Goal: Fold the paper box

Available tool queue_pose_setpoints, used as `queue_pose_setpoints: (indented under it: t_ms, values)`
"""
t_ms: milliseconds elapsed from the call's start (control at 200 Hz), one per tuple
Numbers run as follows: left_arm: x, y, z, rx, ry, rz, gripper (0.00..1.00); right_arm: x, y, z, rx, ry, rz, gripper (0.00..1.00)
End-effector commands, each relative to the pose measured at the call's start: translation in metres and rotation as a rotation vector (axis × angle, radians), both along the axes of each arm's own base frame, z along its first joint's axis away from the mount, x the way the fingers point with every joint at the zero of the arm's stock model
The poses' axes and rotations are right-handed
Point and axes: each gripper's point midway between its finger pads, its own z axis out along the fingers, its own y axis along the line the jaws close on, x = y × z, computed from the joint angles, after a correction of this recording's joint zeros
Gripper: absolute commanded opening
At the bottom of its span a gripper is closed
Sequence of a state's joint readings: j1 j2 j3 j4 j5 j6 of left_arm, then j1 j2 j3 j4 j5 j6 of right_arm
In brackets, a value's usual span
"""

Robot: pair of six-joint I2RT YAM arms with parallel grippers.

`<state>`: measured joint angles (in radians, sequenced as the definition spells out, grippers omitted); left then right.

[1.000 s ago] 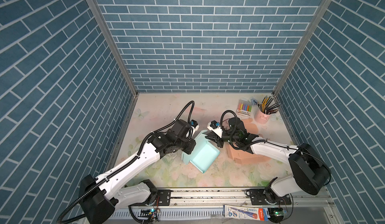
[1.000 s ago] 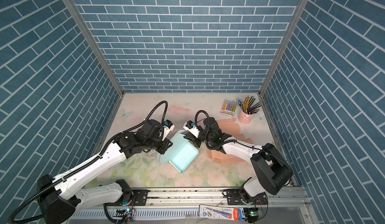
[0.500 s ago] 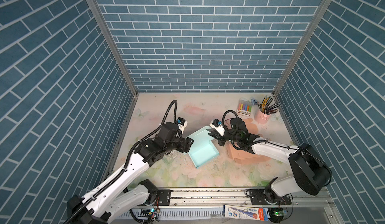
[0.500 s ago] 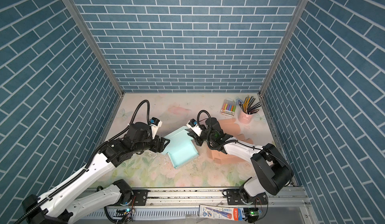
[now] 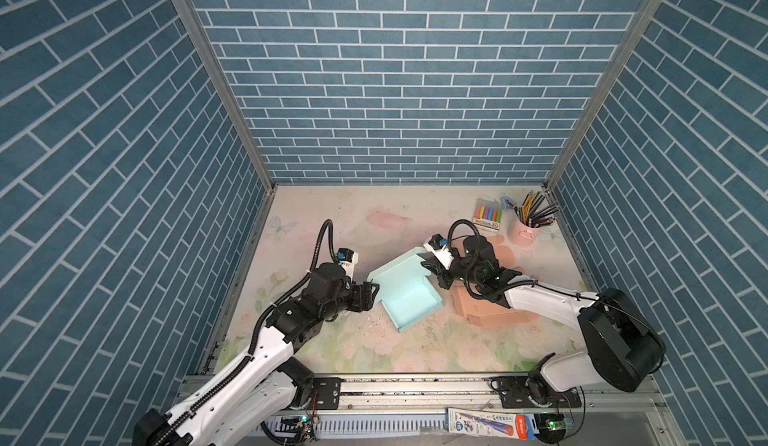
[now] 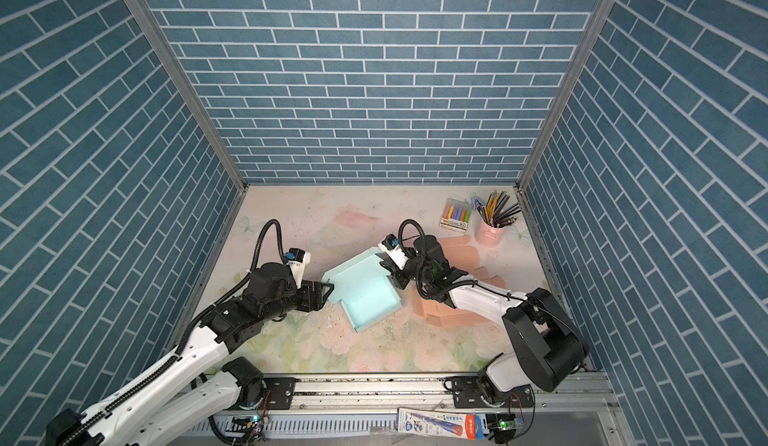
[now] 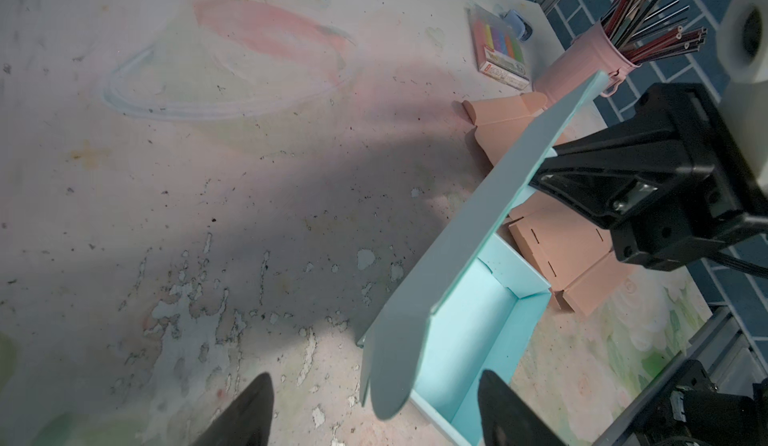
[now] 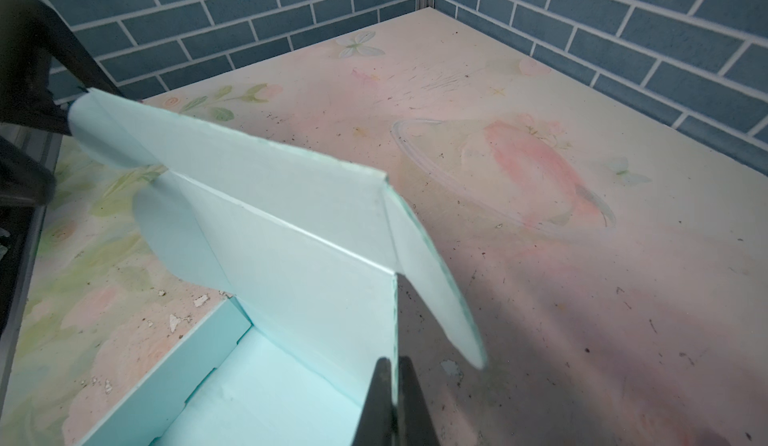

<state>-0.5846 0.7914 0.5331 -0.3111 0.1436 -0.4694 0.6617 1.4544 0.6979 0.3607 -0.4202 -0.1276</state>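
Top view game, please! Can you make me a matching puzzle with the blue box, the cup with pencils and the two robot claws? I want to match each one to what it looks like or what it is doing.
Things:
1. paper box
2. pencil cup
3. left gripper
4. right gripper

Descriptions:
A. shut, pinching the box's raised lid
B. wide open, clamped on nothing
C. light blue, with its lid tilted up
D. pink, near the far right corner

Right pairs: 1-C, 2-D, 3-B, 4-A
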Motion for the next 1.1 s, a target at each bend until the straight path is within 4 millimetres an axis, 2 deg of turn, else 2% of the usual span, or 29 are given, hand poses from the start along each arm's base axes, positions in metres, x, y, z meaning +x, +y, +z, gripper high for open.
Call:
queue_pose_setpoints:
  t_ms: [0,135,425,880,1095]
  values:
    - [0.006,-0.008,0.007,-0.089,-0.045,0.003,0.78,0.004,-0.002,0.014,0.021,-0.033,-0.023,0.05]
    - [0.006,-0.013,-0.002,-0.107,-0.054,-0.016,0.72,0.003,-0.002,0.013,0.021,-0.023,-0.020,0.05]
    - [0.010,-0.013,-0.014,-0.081,-0.051,-0.016,0.40,0.004,-0.003,0.012,0.016,-0.014,-0.029,0.05]
    - [0.008,-0.013,-0.021,-0.043,-0.043,-0.011,0.27,0.003,-0.002,0.018,0.030,-0.015,-0.023,0.05]
    - [0.006,-0.013,-0.024,-0.029,-0.037,-0.008,0.17,0.003,-0.002,0.018,0.028,-0.014,-0.024,0.05]
